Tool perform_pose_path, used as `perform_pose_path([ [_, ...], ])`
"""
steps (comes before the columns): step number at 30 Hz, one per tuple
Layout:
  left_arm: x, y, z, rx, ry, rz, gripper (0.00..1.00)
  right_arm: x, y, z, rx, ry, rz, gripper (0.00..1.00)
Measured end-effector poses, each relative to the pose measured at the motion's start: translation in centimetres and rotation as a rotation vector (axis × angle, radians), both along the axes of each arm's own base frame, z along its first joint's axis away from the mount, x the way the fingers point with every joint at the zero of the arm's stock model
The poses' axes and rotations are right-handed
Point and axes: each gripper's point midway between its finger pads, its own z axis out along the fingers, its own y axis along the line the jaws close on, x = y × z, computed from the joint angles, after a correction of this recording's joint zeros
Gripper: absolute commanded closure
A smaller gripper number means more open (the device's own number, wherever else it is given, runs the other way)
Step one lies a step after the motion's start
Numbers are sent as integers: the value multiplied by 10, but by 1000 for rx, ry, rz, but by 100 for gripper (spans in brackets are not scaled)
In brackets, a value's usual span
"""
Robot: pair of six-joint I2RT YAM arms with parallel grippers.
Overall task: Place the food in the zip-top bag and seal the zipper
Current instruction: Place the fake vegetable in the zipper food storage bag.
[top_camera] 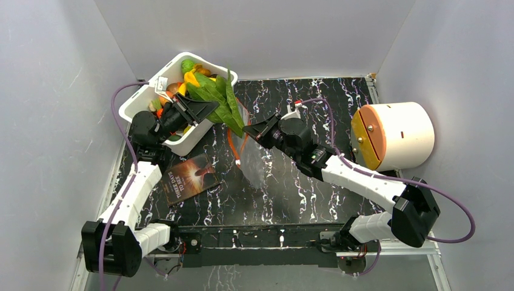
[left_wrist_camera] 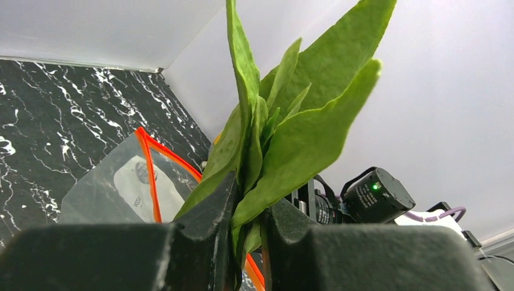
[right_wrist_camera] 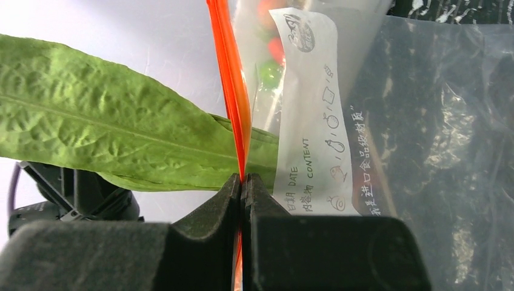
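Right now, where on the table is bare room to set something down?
Bare table lies between the booklet and the right arm, near the bases, and at the back beside the cream drum. Crowded: around the white tub, leafy vegetable and zip-top bag.

White tub, booklet, cream cylinder

The leafy vegetable is bright green with paler veins. The zip-top bag is clear, its zipper red-orange, its label white (dark print). The table is black with white marbling. At eleven o'clock the tub is white; at three o'clock the drum is cream.
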Motion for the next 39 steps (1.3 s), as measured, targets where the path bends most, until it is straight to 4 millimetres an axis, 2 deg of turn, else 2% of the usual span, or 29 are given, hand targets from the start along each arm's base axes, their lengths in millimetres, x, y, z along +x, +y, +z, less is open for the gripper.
perform_pose_path([
  [12, -24, -6, 9, -45, 26, -27, 88, 2, 6, 35, 17, -153, 39, 100],
  [22, -27, -6, -21, 25, 138, -19, 88, 1, 10, 56, 6, -298, 76, 100],
  [30, -27, -14, -38, 53, 188, -43, 89, 1, 12, 58, -35, -366, 95, 100],
  [39, -33, -22, -68, 168, 242, -48, 89, 6, 22, 39, -117, -409, 137, 100],
])
